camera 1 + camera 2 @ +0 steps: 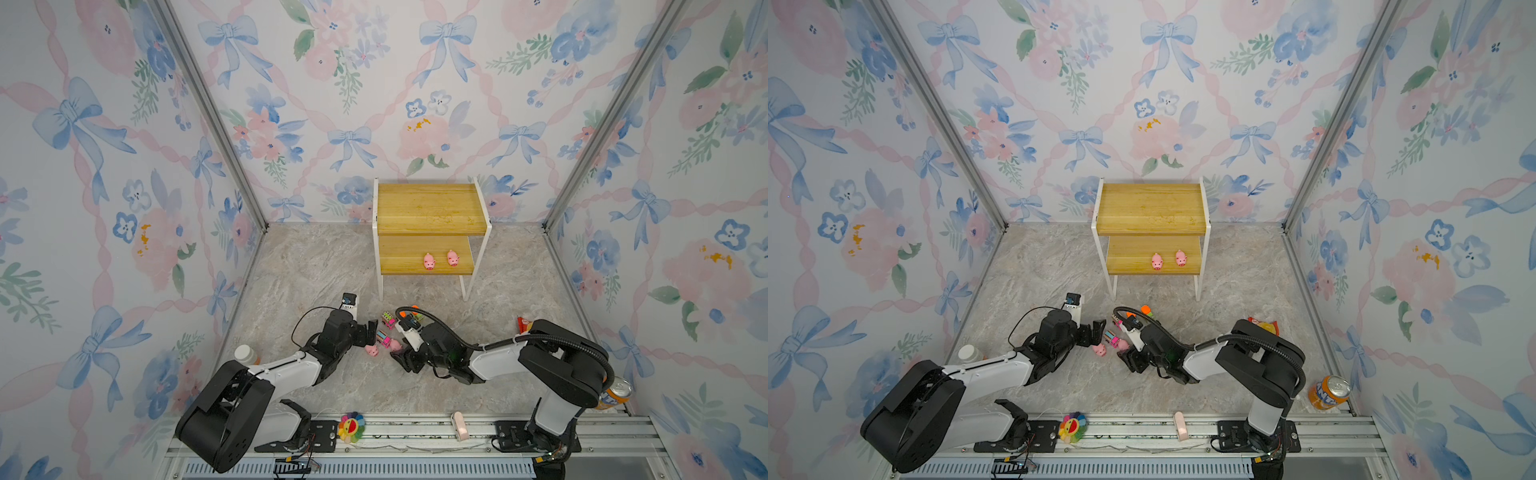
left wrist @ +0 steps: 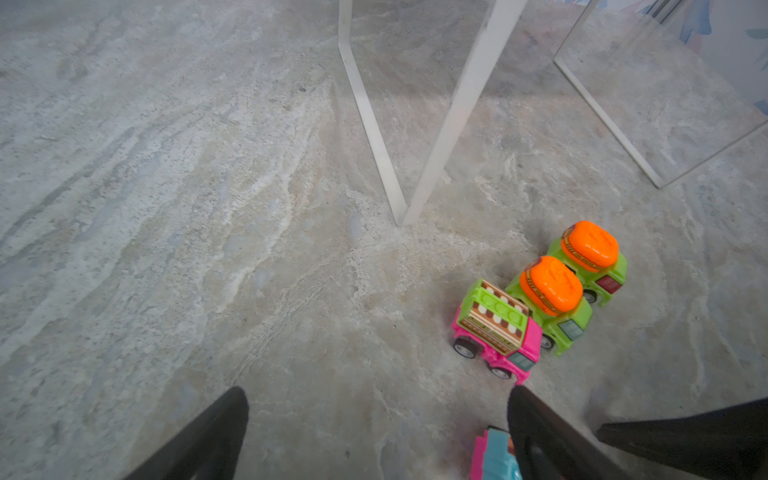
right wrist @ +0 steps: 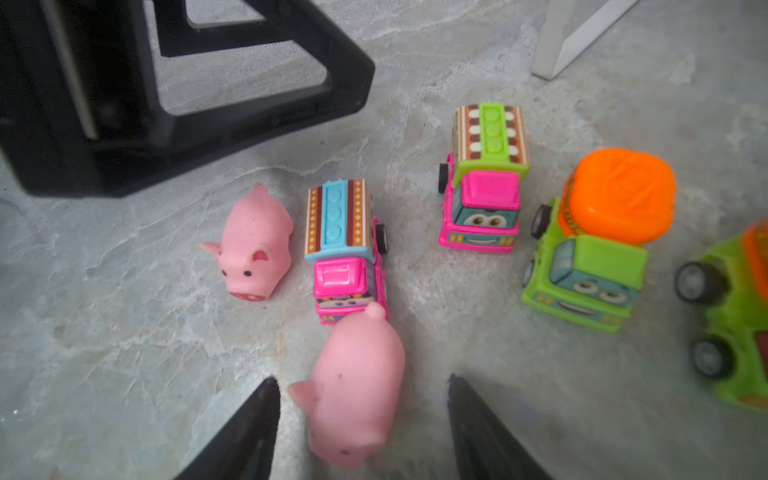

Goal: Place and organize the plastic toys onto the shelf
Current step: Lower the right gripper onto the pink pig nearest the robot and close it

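Observation:
The shelf (image 1: pixel 428 208) stands at the back wall, with two pink pigs (image 1: pixel 429 262) (image 1: pixel 453 258) on its lower board. The other plastic toys lie on the floor in front of it. My right gripper (image 3: pixel 363 390) is open and low, with a pig (image 3: pixel 357 395) lying between its fingers and a gap on each side. Beyond it lie another pig (image 3: pixel 253 245), two pink trucks (image 3: pixel 343 245) (image 3: pixel 484 178) and two green trucks (image 3: pixel 590 245) (image 3: pixel 735 324). My left gripper (image 2: pixel 378 399) is open over bare floor, one finger beside the blue-topped pink truck (image 2: pixel 494 457).
An orange soda can (image 1: pixel 615 395) stands at the right front corner. A rainbow flower toy (image 1: pixel 351 427) and a small pale block (image 1: pixel 459 426) sit on the front rail. A white-capped bottle (image 1: pixel 245 355) is at the left wall. The shelf's white legs (image 2: pixel 415 124) rise close behind the trucks.

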Tool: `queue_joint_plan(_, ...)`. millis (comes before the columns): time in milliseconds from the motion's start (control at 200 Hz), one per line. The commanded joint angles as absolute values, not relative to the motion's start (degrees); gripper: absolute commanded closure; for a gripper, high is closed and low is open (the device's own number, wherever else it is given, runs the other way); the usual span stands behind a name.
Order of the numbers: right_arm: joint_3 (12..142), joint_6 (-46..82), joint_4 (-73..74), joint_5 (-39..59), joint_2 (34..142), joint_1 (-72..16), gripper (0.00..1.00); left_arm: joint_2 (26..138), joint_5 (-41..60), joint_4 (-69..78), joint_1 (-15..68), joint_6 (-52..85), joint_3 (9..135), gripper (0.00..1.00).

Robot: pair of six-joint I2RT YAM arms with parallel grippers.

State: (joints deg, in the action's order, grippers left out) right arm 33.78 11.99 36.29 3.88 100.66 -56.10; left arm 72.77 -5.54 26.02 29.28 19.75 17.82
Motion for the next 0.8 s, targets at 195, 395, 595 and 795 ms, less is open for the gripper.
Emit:
queue_joint_plan(195,33.7,12.7,34.5,1.1,100.8,-56.7,0.48,72.4,-6.3,25.4,29.3,19.8,17.3,0.02)
queue_joint_plan(395,33.6,12.4,33.1,0.6,99.9,-56.3,0.58,73.0,-6.0,25.4,29.2,19.9,17.5,0.02)
queue_joint_plan(595,33.7,12.2,31.9,0.9,98.6,-56.1,0.61,73.2,-5.9,25.3,29.2,19.9,17.7,0.02)
queue_joint_plan(795,33.8,11.8,30.9,1.0,97.6,-55.7,0.64,73.2,-5.7,25.3,29.2,19.9,17.8,0.02)
